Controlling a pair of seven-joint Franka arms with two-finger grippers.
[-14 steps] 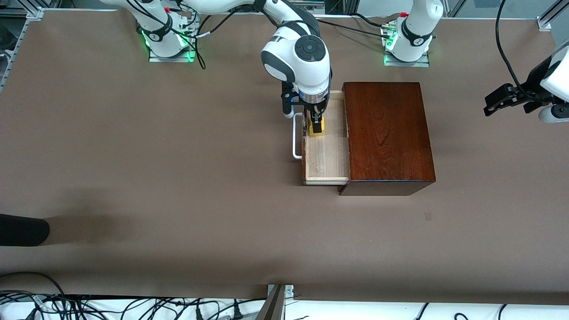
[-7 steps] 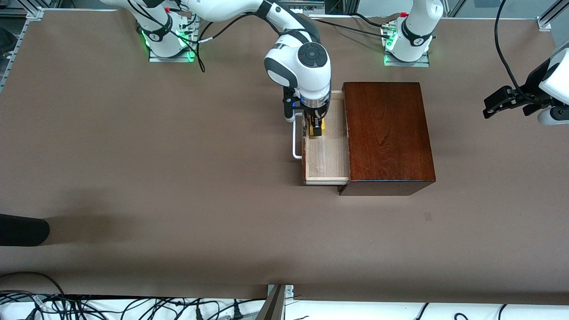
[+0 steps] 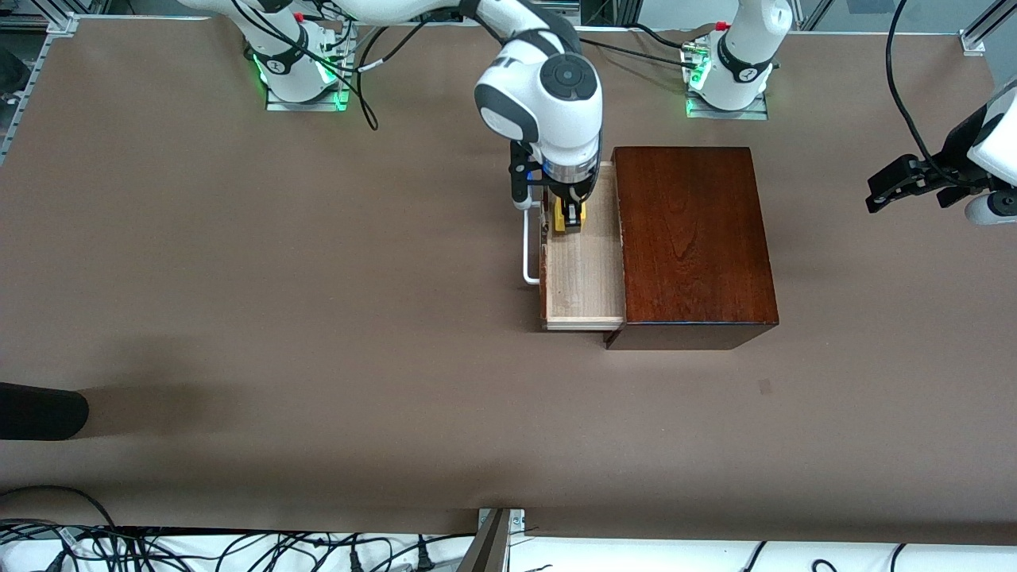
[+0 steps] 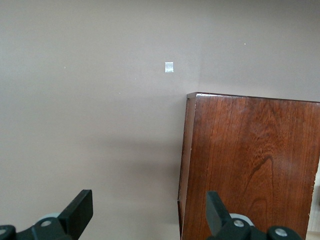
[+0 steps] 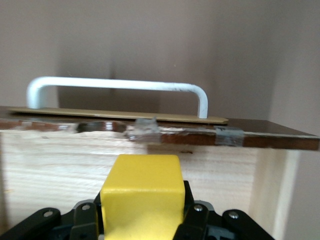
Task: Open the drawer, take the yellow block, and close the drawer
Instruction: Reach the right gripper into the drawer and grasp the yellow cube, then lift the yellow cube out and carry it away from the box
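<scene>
The right gripper (image 3: 569, 218) pinches the yellow block (image 3: 570, 216) between its fingers, low in the open drawer (image 3: 584, 278) near the end toward the robots' bases. A second ago the fingers straddled the block unclosed. The white handle (image 3: 527, 254) flanks it, the mahogany box (image 3: 691, 238) alongside; bare drawer floor lies nearer the front camera. The left gripper (image 4: 147, 215) waits spread above the table (image 3: 318, 318), past the box. No readable writing.

front cam: high up, facing the arm bases, whole table (image 3: 238, 318) in shot | left wrist cam: well above the box (image 4: 250, 165), looking down | right wrist cam: tight on the drawer (image 5: 150, 150) | the first two catch that box
</scene>
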